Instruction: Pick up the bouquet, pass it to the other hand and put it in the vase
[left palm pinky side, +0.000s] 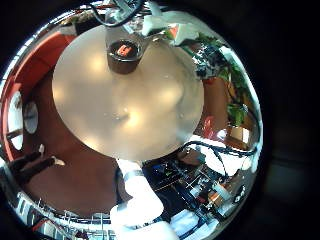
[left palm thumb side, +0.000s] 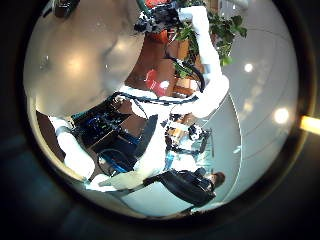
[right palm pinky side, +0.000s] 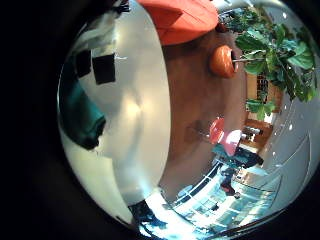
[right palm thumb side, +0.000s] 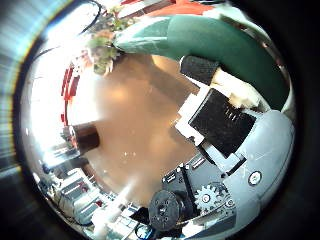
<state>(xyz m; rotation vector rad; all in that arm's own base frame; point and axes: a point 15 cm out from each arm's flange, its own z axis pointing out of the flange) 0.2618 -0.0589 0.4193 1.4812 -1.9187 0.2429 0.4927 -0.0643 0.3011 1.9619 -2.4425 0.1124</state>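
Vase: dark round vase (left palm pinky side: 126, 52) stands on the pale round surface (left palm pinky side: 120, 105), awaiting flowers.
Right hand: hand (right palm thumb side: 225, 115) beside green bouquet wrapping (right palm thumb side: 190, 40); grip, cannot tell.
Left hand: fingers unseen.

The right hand (right palm thumb side: 215, 120) has black and white blocky finger parts, a grey body and a pale grey gear.

The vase (left palm pinky side: 126, 52) stands upright near the edge of the round surface (left palm pinky side: 130, 105). The bouquet (right palm thumb side: 105, 45) lies close beside the right hand's fingers (right palm thumb side: 225, 110).
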